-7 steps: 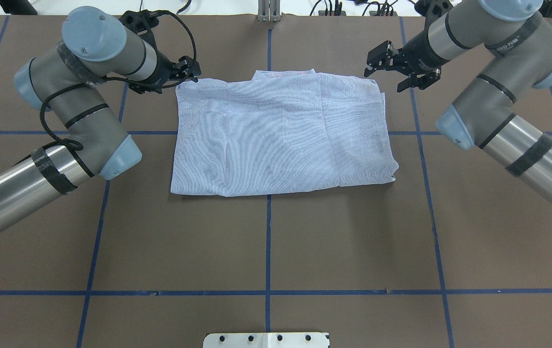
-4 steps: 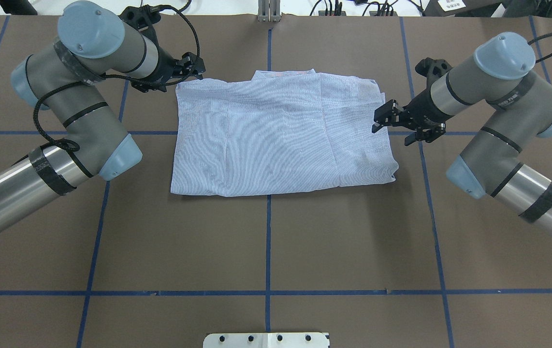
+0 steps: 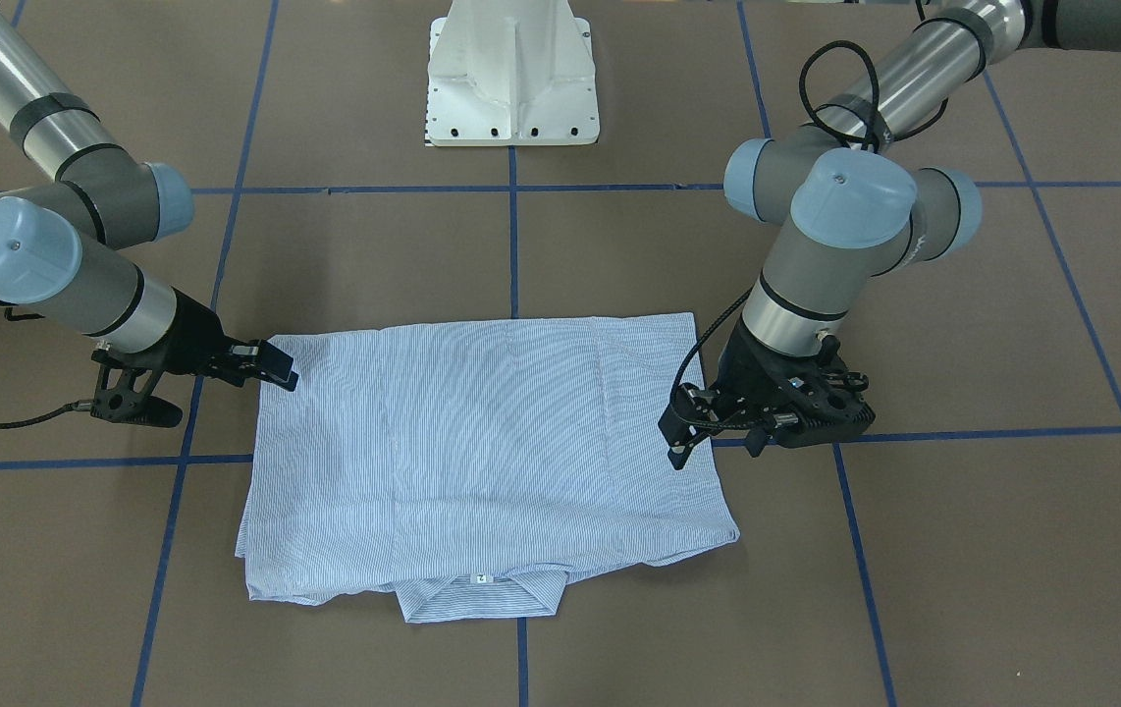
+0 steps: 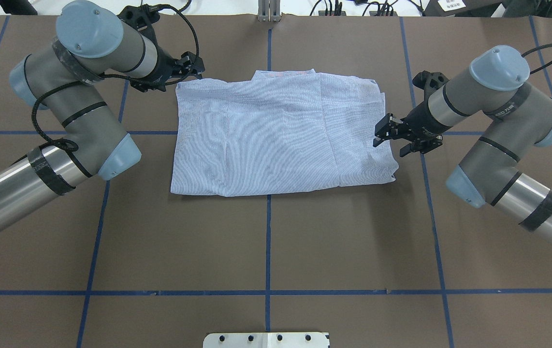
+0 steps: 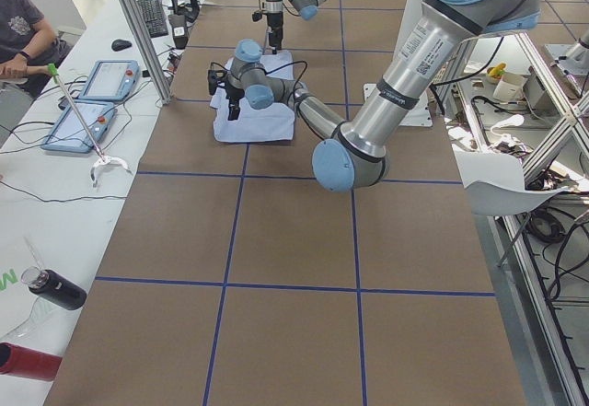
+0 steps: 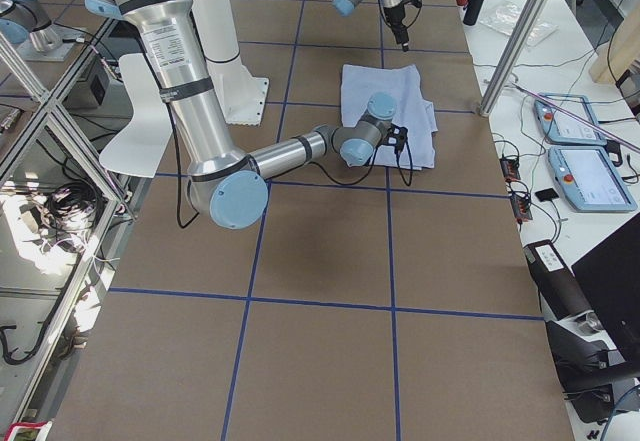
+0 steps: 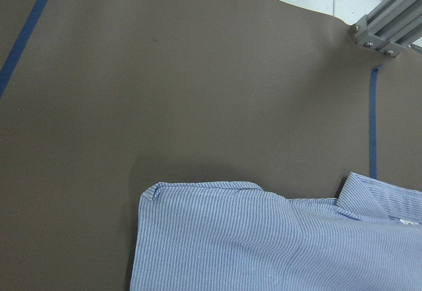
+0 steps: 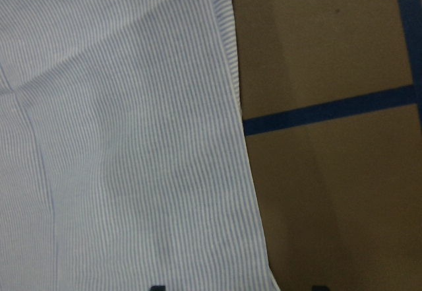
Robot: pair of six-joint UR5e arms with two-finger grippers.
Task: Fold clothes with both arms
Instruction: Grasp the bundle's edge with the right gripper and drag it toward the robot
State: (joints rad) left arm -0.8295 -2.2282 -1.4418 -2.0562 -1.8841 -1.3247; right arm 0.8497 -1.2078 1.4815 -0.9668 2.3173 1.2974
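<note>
The striped light blue shirt point(image 4: 276, 135) lies flat and back up as a folded rectangle, sleeves tucked in. Its collar point(image 3: 477, 594) with the white label pokes out at the far edge. My left gripper point(image 4: 194, 67) hovers open and holding nothing just outside the shirt's far left corner point(image 7: 155, 195), above the table. My right gripper point(image 4: 391, 145) is open low at the shirt's right edge point(image 8: 237, 106). Its fingertips point(image 8: 156, 287) straddle that edge, one over cloth and one over table. The front-facing view shows the left gripper point(image 3: 718, 447) on its right side and the right gripper point(image 3: 271, 371) on its left.
The brown table point(image 4: 266, 241) carries blue tape grid lines point(image 4: 268, 292). The white pedestal base point(image 3: 511, 79) stands at the robot's side. An aluminium post point(image 4: 268, 12) rises at the far edge. Beyond it a side bench holds tablets point(image 5: 87, 121), with a seated person point(image 5: 23, 33).
My right gripper has swung from beyond the shirt's far right corner toward the robot and now sits lower at the middle of the right edge. The left gripper barely moved.
</note>
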